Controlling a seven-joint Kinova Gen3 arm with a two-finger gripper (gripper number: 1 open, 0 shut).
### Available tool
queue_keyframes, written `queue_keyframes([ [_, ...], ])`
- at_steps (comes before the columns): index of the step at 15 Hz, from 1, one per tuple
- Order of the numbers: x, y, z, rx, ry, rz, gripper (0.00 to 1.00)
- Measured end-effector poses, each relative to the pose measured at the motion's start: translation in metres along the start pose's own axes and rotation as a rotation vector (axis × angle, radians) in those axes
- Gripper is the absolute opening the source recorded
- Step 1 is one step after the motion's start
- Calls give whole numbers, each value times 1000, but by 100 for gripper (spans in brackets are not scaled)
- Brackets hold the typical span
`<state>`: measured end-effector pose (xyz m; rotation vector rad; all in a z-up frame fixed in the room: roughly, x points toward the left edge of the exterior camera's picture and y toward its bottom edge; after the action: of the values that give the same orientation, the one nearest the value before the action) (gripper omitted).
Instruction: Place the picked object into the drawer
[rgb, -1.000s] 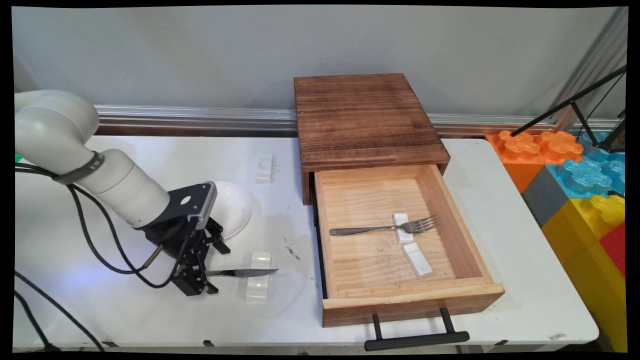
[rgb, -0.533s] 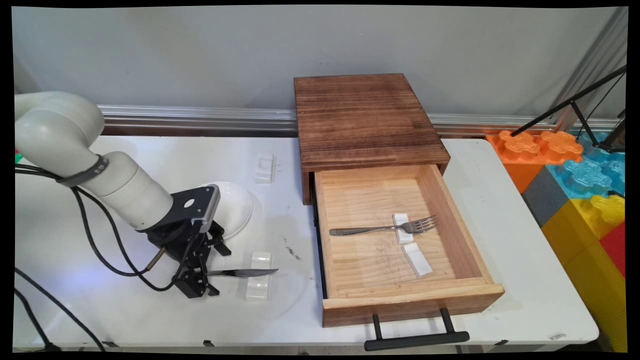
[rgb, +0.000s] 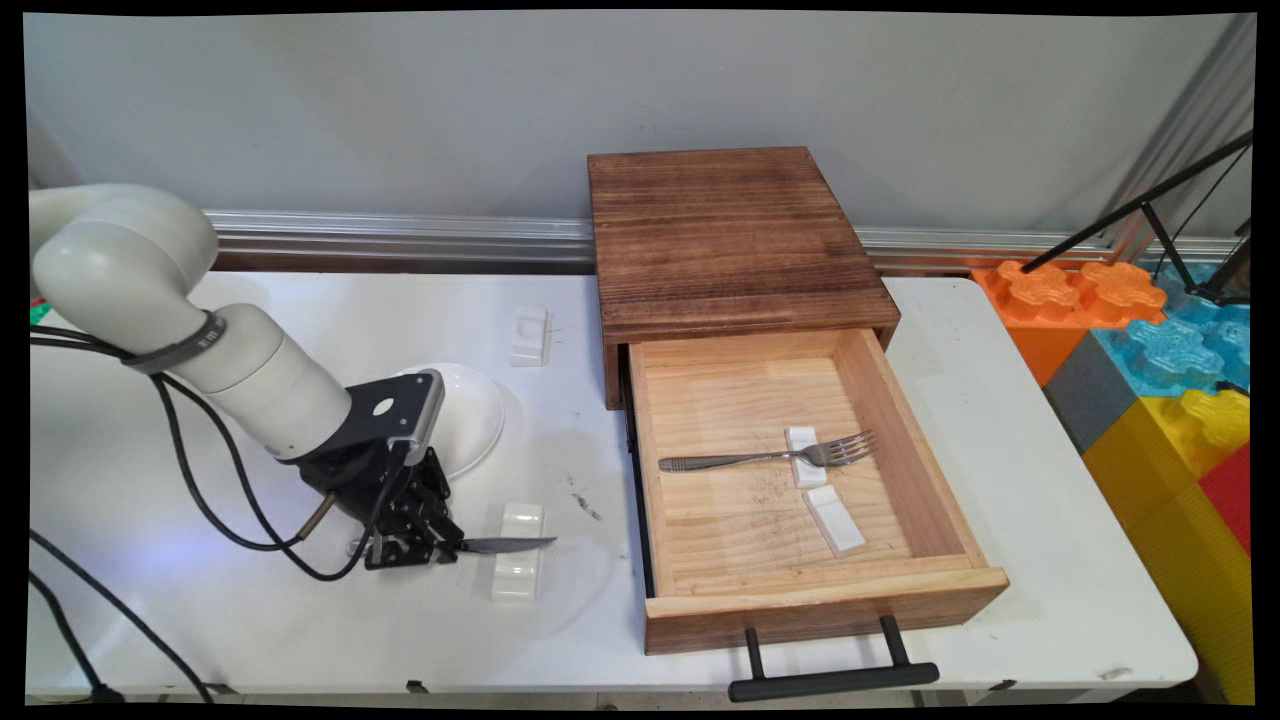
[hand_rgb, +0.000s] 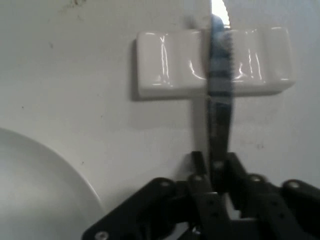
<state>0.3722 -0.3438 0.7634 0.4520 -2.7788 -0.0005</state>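
A metal knife (rgb: 500, 545) lies across a white cutlery rest (rgb: 519, 566) on the table's near left; its serrated blade (hand_rgb: 220, 95) crosses that rest (hand_rgb: 170, 62) in the hand view. My gripper (rgb: 432, 546) is low over the table at the knife's handle end, shut on the knife (hand_rgb: 216, 172). A white plate (rgb: 470, 415) lies just behind the hand, and its rim (hand_rgb: 45, 165) shows at the hand view's lower left.
A dark wooden box (rgb: 730, 240) stands at the back with its light wooden drawer (rgb: 960, 520) pulled out. Inside lie a fork (rgb: 770, 457) on a white rest (rgb: 803, 455) and another rest (rgb: 835, 520). One more rest (rgb: 529, 335) sits behind the plate. Coloured blocks (rgb: 1150, 360) stand at right.
The gripper's fingers have closed on the knife's handle; a second ago they stood apart around it. The arm has moved slightly down.
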Motion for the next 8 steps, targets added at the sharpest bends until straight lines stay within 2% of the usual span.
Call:
queue_keyframes([
  [8,2,-2,-6,-9,8,1,0],
])
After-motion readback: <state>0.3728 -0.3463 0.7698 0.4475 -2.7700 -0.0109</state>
